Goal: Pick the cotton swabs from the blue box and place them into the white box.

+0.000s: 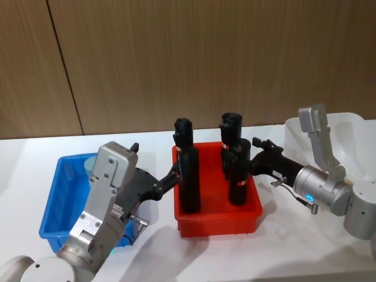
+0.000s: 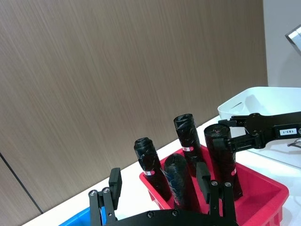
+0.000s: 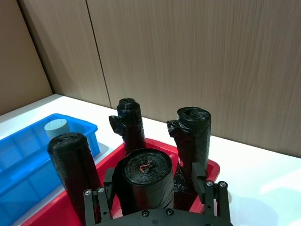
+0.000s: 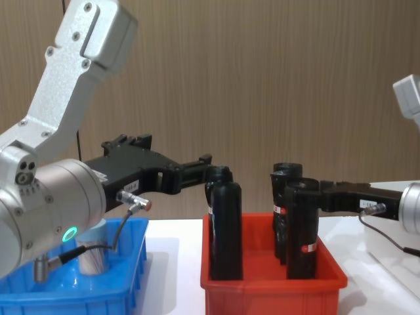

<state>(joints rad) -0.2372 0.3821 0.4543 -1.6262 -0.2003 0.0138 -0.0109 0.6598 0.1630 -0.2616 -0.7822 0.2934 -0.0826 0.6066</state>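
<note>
A cotton swabs jar [image 3: 57, 128] with a pale blue lid stands in the blue box [image 1: 56, 200] at the left; my left arm partly hides it [image 1: 91, 164]. The white box [image 1: 352, 126] is at the far right. My left gripper [image 1: 174, 174] reaches over the blue box's right side to the red bin. It is open, with nothing between its fingers [image 2: 115, 183]. My right gripper [image 1: 257, 154] comes from the white box's side. It is also open, with its fingers either side of the top of a roll of black plastic bags.
A red bin [image 1: 217, 220] stands between the blue and white boxes and holds several tall rolls of black plastic bags. A wooden wall panel rises behind the white table. There is free table in front of the red bin.
</note>
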